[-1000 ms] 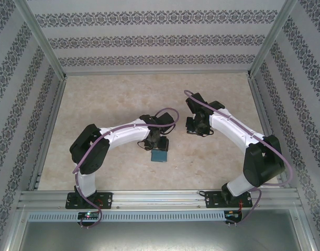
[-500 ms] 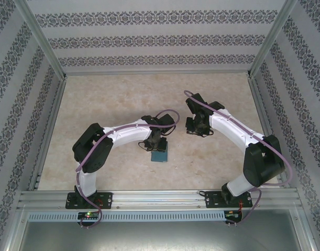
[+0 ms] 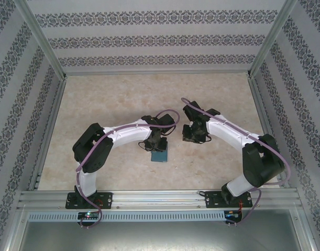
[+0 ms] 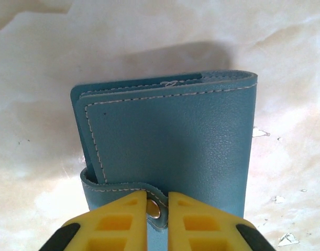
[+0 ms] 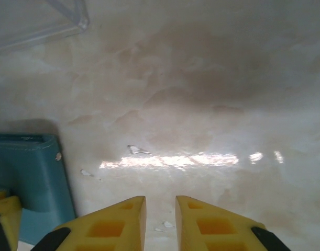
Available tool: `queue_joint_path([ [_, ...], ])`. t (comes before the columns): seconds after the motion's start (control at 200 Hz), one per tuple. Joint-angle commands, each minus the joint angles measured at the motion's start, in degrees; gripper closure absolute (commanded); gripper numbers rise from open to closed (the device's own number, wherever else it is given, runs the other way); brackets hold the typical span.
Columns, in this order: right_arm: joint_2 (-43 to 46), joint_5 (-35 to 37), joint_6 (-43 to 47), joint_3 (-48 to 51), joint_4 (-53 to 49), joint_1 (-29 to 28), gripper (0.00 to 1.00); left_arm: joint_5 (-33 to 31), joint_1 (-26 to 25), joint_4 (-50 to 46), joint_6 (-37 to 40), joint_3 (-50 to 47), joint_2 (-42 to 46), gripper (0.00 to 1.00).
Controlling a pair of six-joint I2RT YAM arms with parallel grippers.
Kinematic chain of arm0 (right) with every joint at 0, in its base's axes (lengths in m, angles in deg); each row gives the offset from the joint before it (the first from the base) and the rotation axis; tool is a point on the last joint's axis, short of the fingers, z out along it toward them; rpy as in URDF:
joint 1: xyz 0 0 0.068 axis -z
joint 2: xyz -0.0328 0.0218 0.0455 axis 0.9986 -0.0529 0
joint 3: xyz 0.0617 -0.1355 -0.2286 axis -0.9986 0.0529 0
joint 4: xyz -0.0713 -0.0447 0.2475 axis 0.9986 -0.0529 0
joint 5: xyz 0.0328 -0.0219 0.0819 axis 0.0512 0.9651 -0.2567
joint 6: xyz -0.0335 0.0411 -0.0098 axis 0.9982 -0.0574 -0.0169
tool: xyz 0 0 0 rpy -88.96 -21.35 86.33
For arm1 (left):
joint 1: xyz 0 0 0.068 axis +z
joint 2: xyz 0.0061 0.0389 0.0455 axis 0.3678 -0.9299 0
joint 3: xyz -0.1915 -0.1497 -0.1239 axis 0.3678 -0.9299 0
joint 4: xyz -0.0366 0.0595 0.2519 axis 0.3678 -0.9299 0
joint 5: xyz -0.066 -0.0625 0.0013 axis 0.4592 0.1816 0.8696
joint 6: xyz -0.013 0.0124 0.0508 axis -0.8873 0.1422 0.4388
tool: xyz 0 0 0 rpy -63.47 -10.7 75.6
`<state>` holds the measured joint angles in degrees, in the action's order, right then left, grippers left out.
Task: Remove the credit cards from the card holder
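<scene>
The card holder [image 3: 160, 155] is a teal folding wallet lying closed on the table, between the two arms. In the left wrist view the card holder [image 4: 170, 136] shows its stitched cover and a small tab [image 4: 158, 208] with a metal snap at its near edge. My left gripper [image 4: 157, 197] is shut on that tab, with a yellow finger on each side of the snap. From above, the left gripper [image 3: 156, 145] stands over the wallet's far edge. My right gripper [image 5: 160, 201] hangs slightly open over bare table, right of the card holder [image 5: 31, 178]. The credit cards are hidden inside.
The corner of a clear plastic tray [image 5: 42, 21] lies beyond the wallet in the right wrist view. Metal frame rails [image 3: 160, 197] run along the near edge, and patterned walls enclose the beige tabletop [image 3: 112, 99].
My left gripper's jaws have closed from wide apart onto the wallet's tab. The right gripper has drifted a little left and nearer, toward the wallet.
</scene>
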<state>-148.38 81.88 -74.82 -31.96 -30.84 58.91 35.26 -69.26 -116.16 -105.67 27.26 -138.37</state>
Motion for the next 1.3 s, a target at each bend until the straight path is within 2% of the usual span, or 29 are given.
queue_joint_path([
  [0.0,0.05,-3.56,-2.18,1.42,3.64,-0.89,0.77,1.2,-0.75,1.05,0.74,-0.78,1.99,0.9],
  [0.38,-3.77,-11.99,-4.12,2.41,10.99,-3.35,0.71,1.93,-0.09,4.06,0.05,-3.62,8.28,0.96],
  [0.585,-4.86,-13.5,-5.03,2.83,12.7,-4.69,0.67,3.75,0.65,6.4,-0.69,-5.83,9.14,0.96],
  [0.774,-0.86,-10.45,-6.67,5.69,13.96,-4.81,0.63,4.34,0.88,7.7,-1.01,-7.04,8.68,0.96],
  [1.029,0.26,-18.23,-9.34,11.98,24.94,-4.99,0.56,5.25,1.19,8.94,-0.74,-7.26,8.28,0.96],
  [1.294,5.5,-15.84,-10.64,16.99,28.49,-4.99,0.56,5.63,1.19,9.19,-0.17,-7.28,7.29,0.97],
])
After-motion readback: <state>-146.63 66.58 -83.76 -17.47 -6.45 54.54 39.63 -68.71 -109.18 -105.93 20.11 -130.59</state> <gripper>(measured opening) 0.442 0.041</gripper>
